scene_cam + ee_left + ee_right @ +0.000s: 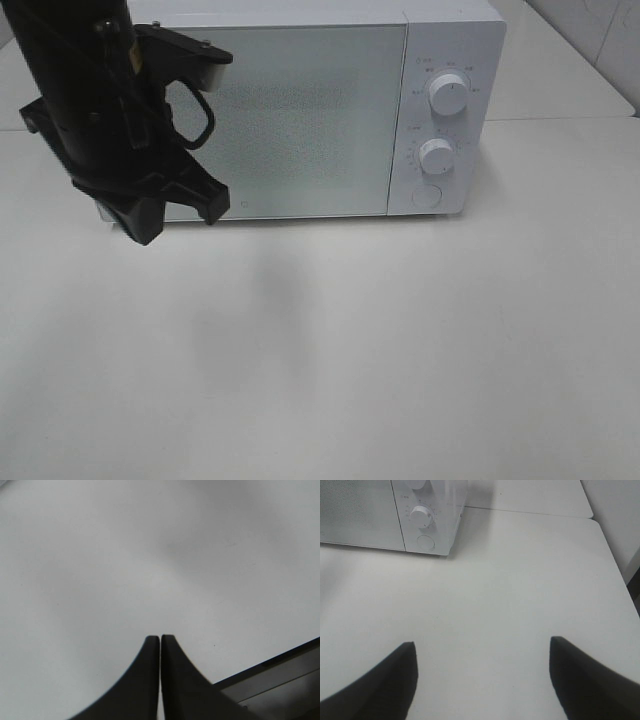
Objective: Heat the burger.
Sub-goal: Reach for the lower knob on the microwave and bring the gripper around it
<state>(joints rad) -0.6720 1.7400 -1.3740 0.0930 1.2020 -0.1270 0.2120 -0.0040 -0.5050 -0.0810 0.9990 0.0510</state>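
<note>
The high exterior view alone shows the whole white microwave [300, 110] at the back of the pale surface [350, 350]. Its dotted door [290, 120] is shut, and the upper knob [449, 95], lower knob [436, 157] and round button [426, 196] run down its right side. The black left arm [90, 100] comes down over the microwave's left end, its tip pointing down and forward just in front of the door's lower left corner. The right arm does not appear here.

The left wrist view shows what the high view leaves unclear: the left pincer [160, 640] is closed with nothing in it, its fingers pressed side by side above bare surface. A dark straight edge [280, 675] crosses one corner; I cannot tell what it is.

The right wrist view alone shows the right pincer [482, 650]. It is spread wide and empty, with its two dark fingers [395, 680] well apart over bare surface. It faces the microwave's control end from well back, so only the lower knob and the round button are in full view.

The burger shows in none of the views, and the dotted door hides the inside of the microwave, so I cannot tell where it is.
</note>
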